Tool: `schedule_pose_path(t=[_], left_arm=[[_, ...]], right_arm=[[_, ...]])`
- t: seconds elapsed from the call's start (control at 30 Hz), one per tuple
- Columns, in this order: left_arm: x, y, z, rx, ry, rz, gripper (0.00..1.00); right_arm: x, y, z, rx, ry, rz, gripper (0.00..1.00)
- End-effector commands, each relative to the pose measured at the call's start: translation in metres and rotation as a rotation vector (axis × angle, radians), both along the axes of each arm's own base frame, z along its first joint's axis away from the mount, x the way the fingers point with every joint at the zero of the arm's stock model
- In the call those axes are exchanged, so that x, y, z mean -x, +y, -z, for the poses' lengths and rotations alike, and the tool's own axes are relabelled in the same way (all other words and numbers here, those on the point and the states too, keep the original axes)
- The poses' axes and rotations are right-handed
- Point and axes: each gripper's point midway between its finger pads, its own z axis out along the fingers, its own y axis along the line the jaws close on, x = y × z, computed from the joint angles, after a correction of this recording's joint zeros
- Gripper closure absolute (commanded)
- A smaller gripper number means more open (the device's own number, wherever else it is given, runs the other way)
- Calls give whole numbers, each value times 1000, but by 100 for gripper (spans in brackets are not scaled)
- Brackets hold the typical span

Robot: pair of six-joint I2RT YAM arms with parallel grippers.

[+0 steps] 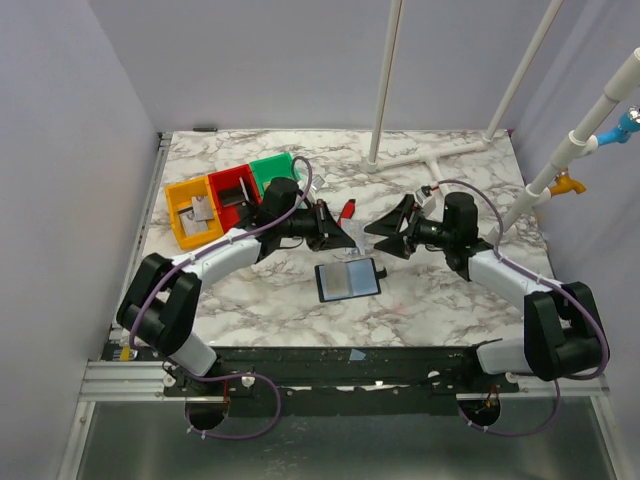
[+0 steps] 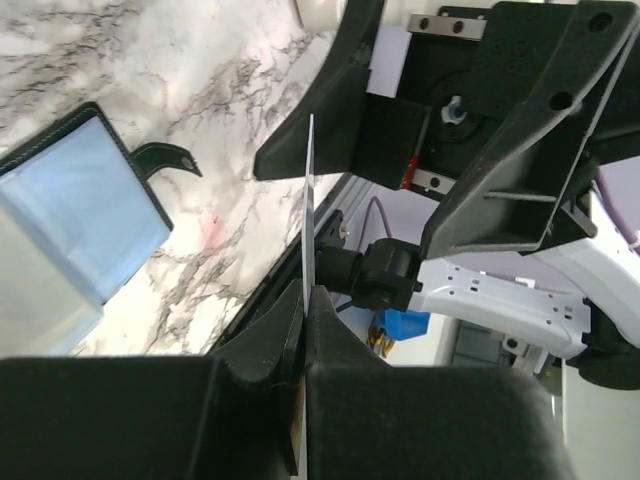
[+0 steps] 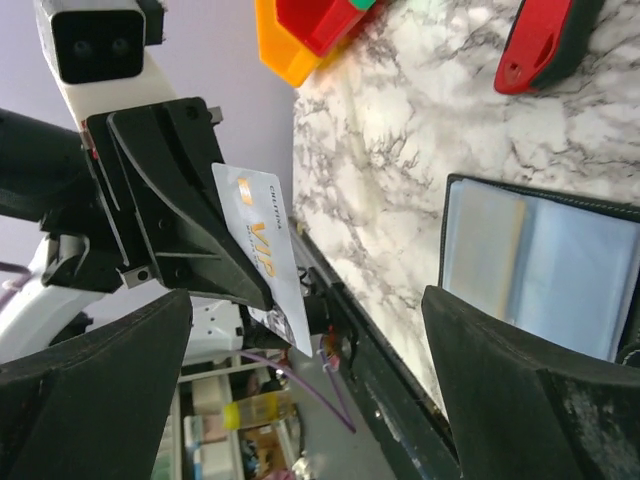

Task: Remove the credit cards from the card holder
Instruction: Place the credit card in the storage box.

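The card holder [image 1: 347, 280] lies open on the marble table, its bluish-grey pockets facing up; it also shows as the card holder [image 2: 80, 230] and the card holder [image 3: 540, 265]. A tan card [image 3: 488, 240] shows inside one pocket. My left gripper [image 1: 343, 238] hovers above the holder, shut on a white credit card [image 3: 262, 250] with orange lettering. That credit card [image 2: 309, 200] appears edge-on, pinched between the left gripper [image 2: 305, 290] fingers. My right gripper [image 1: 380, 238] faces it from the right. The right gripper [image 3: 305, 300] stands wide open with nothing between its fingers, a short gap from the card.
Orange [image 1: 190, 212], red [image 1: 232, 195] and green [image 1: 270, 172] bins stand at the back left; flat grey pieces lie in the orange one. A red-and-black tool [image 1: 347, 210] lies behind the grippers. A white pipe frame [image 1: 420, 160] stands at the back right.
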Motion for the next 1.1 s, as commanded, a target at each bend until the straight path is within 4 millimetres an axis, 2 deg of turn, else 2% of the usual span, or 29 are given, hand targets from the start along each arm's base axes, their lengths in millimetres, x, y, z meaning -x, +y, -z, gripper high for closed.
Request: schedule_pose_path(t=[0.0, 0.13, 0.33, 0.63, 0.7, 0.87, 1.07], left_arm=[[-8, 25, -11, -64, -82, -69, 100], [-19, 62, -2, -181, -103, -174, 100], [-44, 159, 4, -427, -127, -434, 100], [-72, 280, -11, -723, -135, -664, 100], [-74, 314, -12, -816, -117, -748, 100], [-84, 357, -10, -871, -70, -852, 100], [-109, 384, -3, -848, -36, -907, 100]], right_arm=[[-8, -13, 7, 134, -28, 61, 0], [-9, -18, 13, 192, -29, 76, 0], [-6, -24, 17, 238, -41, 86, 0], [-2, -24, 24, 252, -39, 58, 0], [-1, -24, 24, 251, -43, 54, 0], [4, -23, 27, 246, -37, 29, 0], [9, -23, 28, 251, -37, 16, 0]])
